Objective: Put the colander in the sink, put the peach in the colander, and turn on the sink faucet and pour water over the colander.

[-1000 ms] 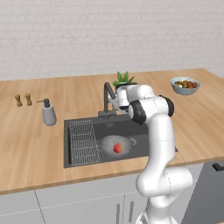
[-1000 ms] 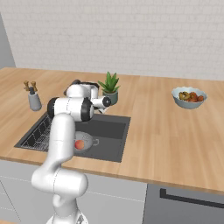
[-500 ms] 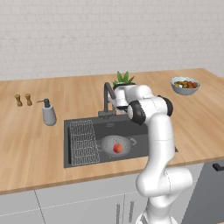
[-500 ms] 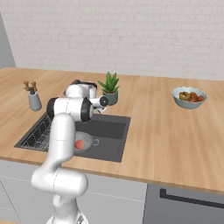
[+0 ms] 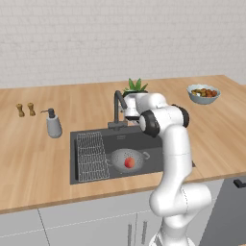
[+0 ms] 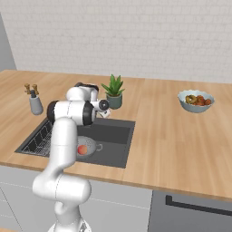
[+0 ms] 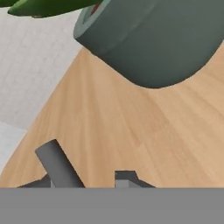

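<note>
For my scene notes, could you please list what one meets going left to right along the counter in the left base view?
Two small shakers → soap pump bottle → wire rack → colander holding the peach → fruit bowl.

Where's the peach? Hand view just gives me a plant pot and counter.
Observer: In the colander, sitting at its centre: peach.
Operator: Colander in the sink?
Observer: Yes, on the floor of the sink, right beside the wire rack.
Operator: Lined up with the faucet?
Observer: Roughly. The faucet stands at the sink's back edge, and the colander lies in front of it.
Operator: Water running?
Observer: No stream visible in either base view.
</note>
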Available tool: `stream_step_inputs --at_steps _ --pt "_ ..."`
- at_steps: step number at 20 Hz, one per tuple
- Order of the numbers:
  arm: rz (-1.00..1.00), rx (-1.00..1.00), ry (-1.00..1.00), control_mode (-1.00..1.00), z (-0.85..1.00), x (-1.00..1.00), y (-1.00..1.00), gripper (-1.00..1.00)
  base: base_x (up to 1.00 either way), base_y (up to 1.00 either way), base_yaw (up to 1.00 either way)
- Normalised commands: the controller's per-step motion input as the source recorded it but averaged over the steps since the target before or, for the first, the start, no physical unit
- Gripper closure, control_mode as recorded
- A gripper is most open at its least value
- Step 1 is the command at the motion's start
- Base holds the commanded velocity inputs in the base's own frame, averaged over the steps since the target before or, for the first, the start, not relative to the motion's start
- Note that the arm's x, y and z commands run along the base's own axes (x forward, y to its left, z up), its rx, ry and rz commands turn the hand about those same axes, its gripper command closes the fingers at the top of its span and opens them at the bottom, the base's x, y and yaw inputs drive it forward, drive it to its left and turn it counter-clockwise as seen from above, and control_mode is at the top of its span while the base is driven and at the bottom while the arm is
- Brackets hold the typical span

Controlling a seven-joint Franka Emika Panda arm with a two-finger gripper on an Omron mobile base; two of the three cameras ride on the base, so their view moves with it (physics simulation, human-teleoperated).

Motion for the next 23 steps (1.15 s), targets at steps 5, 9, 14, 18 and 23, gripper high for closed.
stream_step_inputs --at_steps 5,9,14,18,23 --pt "-0.10 0.04 0.00 -1.00 0.00 -0.09 -0.98 1.00 0.00 0.00 0.00" --pt "-0.09 0.06 0.00 -1.00 0.00 -0.22 -1.00 1.00 0.00 0.00 0.00" --pt "-0.06 0.09 0.00 -1.00 0.00 -0.32 -1.00 1.00 0.00 0.00 0.00" --pt "-0.01 0.11 0.00 -1.00 0.00 -0.38 -0.92 1.00 0.00 0.00 0.00" --pt "0.00 0.12 0.00 -1.00 0.07 -0.37 -0.72 1.00 0.00 0.00 0.00"
